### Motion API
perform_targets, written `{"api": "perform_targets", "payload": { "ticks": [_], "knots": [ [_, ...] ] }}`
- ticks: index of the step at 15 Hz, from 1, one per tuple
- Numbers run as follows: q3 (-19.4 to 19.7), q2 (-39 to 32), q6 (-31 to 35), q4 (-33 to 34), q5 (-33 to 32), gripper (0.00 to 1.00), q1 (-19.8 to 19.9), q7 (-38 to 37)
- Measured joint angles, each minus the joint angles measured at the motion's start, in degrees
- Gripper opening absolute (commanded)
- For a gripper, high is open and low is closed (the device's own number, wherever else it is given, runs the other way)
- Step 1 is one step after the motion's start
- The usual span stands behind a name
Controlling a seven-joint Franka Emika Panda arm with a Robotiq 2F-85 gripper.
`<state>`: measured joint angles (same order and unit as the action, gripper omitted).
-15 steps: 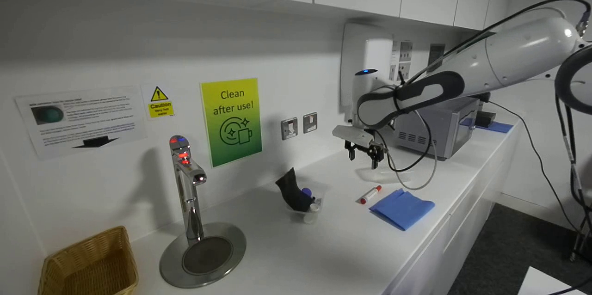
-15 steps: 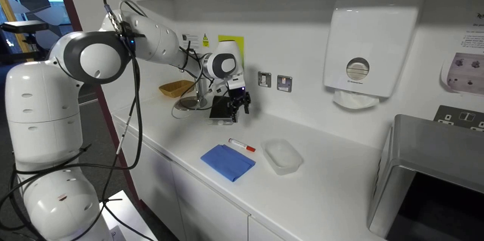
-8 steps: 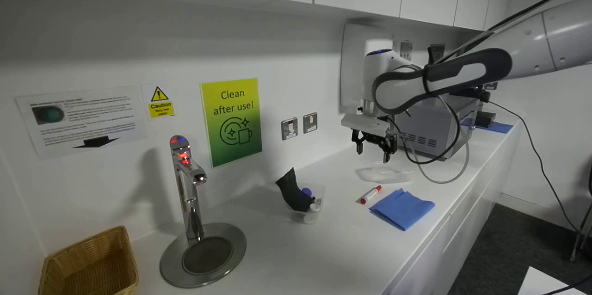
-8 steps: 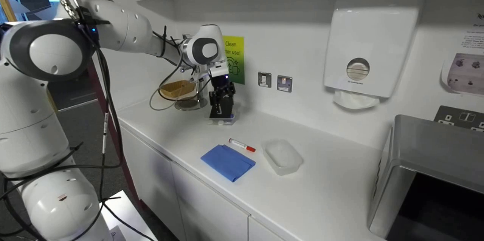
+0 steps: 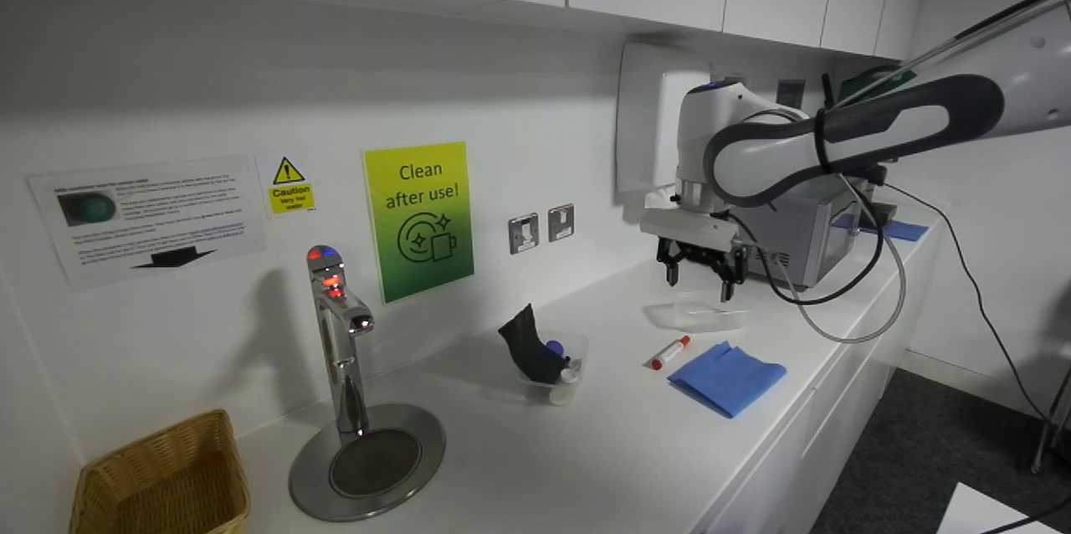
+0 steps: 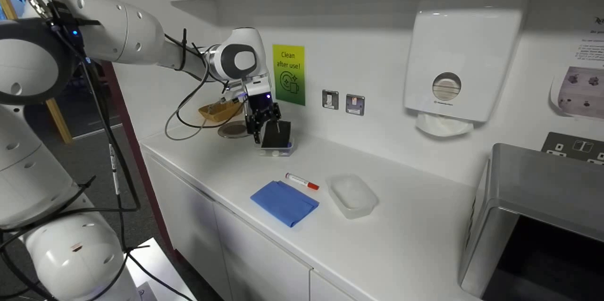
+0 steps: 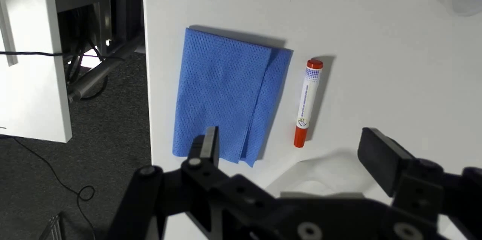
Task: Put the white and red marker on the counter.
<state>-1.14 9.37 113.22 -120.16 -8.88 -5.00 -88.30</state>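
- Cloth (image 7: 222,93): folded on the bench (image 7: 384,63), left in the wrist view.
- End effector (image 7: 289,134): spread, empty, above the bench.
- Marker (image 7: 307,99): on the bench, ahead of the end effector, long axis roughly square to its closing line.

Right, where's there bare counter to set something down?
Bare counter lies between the microwave and the nearer clear tub, and between the round drain and the folded blue cloth. It's crowded around the marker: cloth alongside, that tub near its cap end.

counter (image 5: 619,450) looks smooth; cloth (image 7: 226,89), dimpled; tap (image 5: 345,367), glossy metal.
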Motion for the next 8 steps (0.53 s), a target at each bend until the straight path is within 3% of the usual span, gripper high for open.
{"api": "perform_targets", "payload": {
  "ticks": [8],
  "knots": [
    [-0.3,0.0,0.0,-0.2,0.0,1.00,0.5,0.0]
  ]
}}
